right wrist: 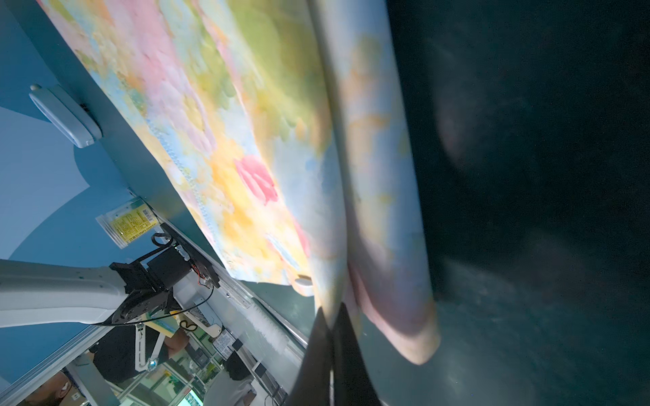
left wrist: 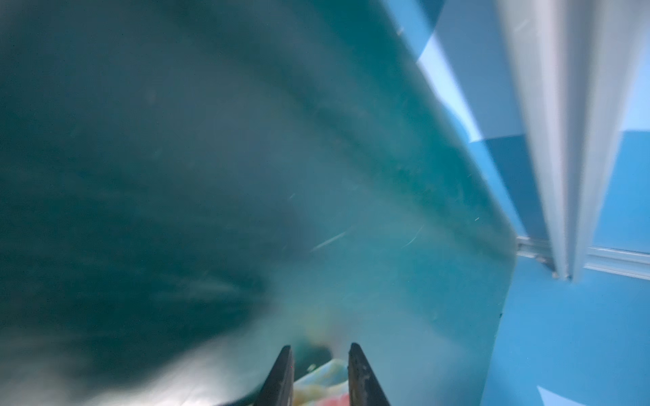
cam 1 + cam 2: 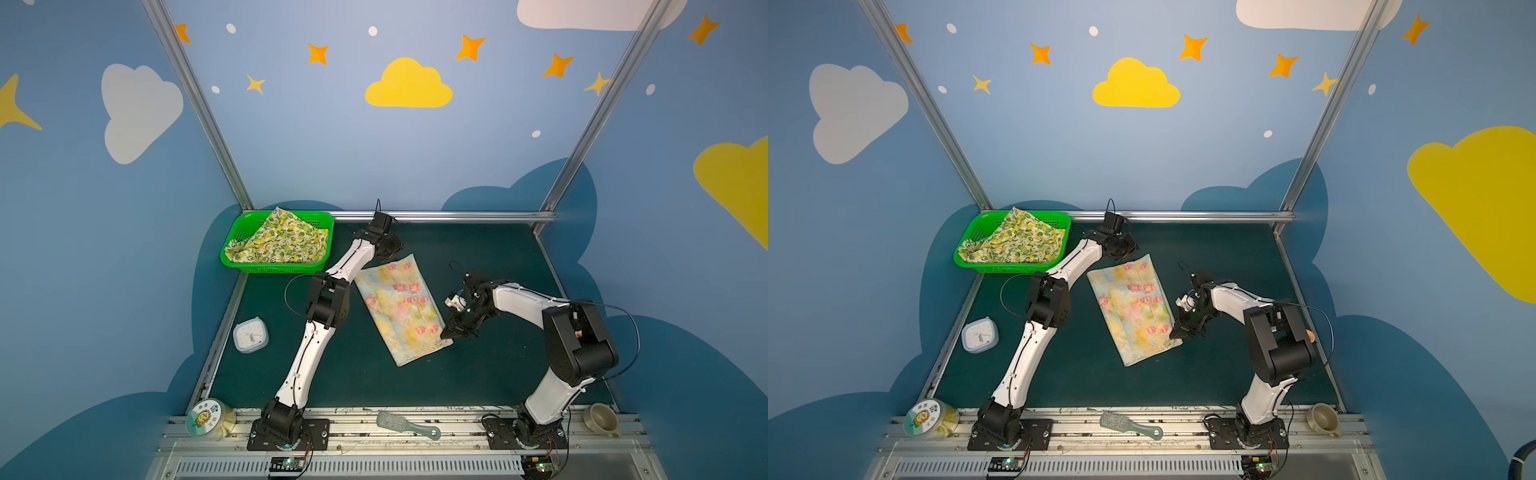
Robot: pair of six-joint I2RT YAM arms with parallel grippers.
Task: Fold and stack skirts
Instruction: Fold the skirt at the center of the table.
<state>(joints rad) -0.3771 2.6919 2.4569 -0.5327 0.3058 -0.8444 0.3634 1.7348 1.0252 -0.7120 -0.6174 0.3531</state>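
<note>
Your right jaws clamp a corner of the pink-flowered skirt [image 1: 242,140]; your left jaws stand slightly parted, seemingly empty. Fold low toward them.

The blue walls [image 3: 316,145] are painted with a yellow cloud [image 3: 408,85], white clouds [image 3: 137,110] and orange stars [image 3: 318,54]. The corners are framed by aluminium posts [image 3: 199,108], and a horizontal rail [image 3: 440,216] is fitted along the back. The work surface is covered by a dark green mat [image 3: 478,249]. A slotted metal base [image 3: 353,465] is noted at the near edge. Soft, even lighting is observed.
</note>
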